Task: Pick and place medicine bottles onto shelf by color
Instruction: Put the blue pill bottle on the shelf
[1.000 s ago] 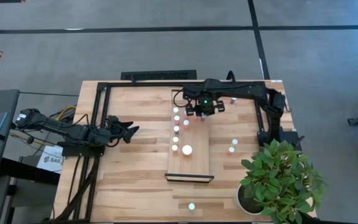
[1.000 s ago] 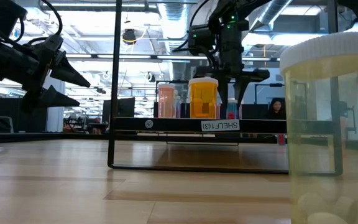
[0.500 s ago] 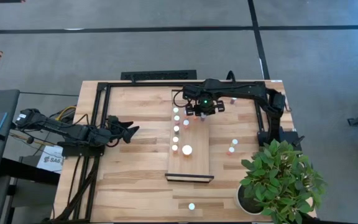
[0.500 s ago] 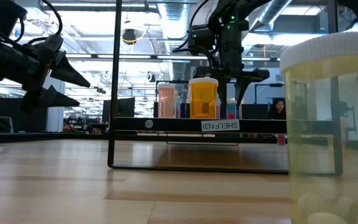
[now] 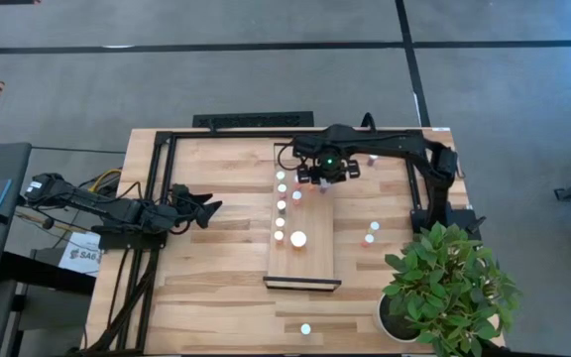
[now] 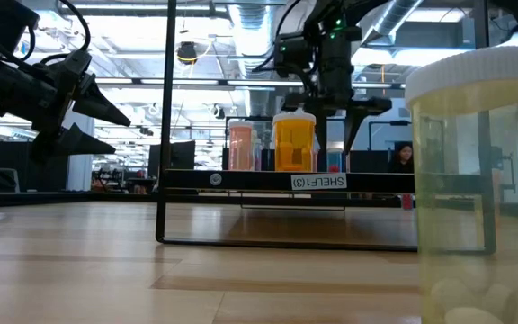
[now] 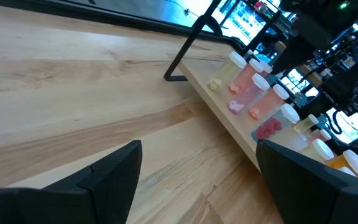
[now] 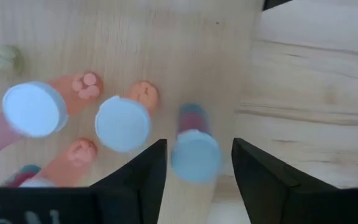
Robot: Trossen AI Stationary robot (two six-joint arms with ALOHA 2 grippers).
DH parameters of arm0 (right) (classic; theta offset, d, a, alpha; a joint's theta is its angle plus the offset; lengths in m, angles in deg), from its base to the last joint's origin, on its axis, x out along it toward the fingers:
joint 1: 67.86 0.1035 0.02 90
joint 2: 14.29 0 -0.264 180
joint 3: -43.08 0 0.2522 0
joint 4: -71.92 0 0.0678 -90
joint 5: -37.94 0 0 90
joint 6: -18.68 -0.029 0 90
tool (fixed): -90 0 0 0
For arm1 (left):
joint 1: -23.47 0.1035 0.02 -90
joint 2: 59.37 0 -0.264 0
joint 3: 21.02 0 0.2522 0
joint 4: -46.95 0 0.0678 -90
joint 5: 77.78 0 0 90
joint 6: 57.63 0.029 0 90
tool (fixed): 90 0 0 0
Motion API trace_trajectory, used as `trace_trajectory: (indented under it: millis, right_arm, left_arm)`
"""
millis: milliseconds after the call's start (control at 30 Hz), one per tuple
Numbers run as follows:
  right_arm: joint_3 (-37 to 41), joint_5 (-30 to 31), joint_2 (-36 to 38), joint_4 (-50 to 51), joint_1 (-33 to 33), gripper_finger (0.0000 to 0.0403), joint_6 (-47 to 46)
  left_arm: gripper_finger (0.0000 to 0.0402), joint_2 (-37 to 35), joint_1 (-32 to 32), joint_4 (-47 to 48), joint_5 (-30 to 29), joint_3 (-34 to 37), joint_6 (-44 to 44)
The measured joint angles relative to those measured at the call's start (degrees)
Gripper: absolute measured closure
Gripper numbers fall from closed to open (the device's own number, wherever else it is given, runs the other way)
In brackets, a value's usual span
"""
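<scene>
From above: slatted wooden tabletop (image 5: pixel 216 288) inside a black frame, with a long pale smooth shelf (image 5: pixel 303 260) lying on its middle. Along the shelf's left edge, a row of small round white caps, the medicine bottles (image 5: pixel 281 206); one larger-capped bottle (image 5: pixel 298 239) near the shelf's middle. Right gripper (image 5: pixel 324 182) hanging over the far end of the shelf, a green light on its wrist. Two more white caps (image 5: pixel 371 232) on the tabletop right of the shelf, one lone cap (image 5: pixel 305 328) near the front edge. Left gripper (image 5: pixel 209 208) well left of the shelf, apart from every bottle. Leafy potted plant (image 5: pixel 444 288) at the front right corner.

At table height: dark end rail (image 6: pixel 286 181) of the shelf with a white label. Behind it a clear orange bottle (image 6: pixel 294 142) and a pinkish bottle (image 6: pixel 240 146), both cylindrical and upright. Right gripper (image 6: pixel 331 108) above the shelf, fingers spread apart, a small white-capped bottle between them. Very near the lens, a big translucent yellowish bottle (image 6: pixel 475 189) with ribbed white cap.

Left wrist: two dark fingers (image 7: pixel 110 177) wide apart and empty, smooth grained wood between them; beyond, clear bottles (image 7: pixel 250 93) with pink and reddish pills along the shelf edge.

Right wrist: dark fingers (image 8: pixel 263 180) parted, a white-capped bottle (image 8: pixel 194 152) with a dark reddish body standing between them on the shelf, seemingly untouched. Beside it, more round caps (image 8: pixel 122 122) over orange and pink pills.
</scene>
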Motion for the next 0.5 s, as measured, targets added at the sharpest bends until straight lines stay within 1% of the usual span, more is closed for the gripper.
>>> trace_trajectory:
  millis: [133, 333, 500]
  right_arm:
    - [0.0, 0.0, 2.4, 0.5, 0.0, 0.0209, 0.0]
    - [0.0, 0.4, 8.0, 1.8, 0.0, 0.0224, -1.3]
    - [-0.1, 3.7, 13.3, 4.7, 0.0, 0.0237, -2.7]
  left_arm:
    - [0.0099, 0.0, 0.0, 0.0, 0.0, 0.0, 0.0]
    - [0.0099, 0.0, 0.0, 0.0, 0.0, 0.0, 0.0]
    - [0.0099, 0.0, 0.0, 0.0, 0.0, 0.0, 0.0]
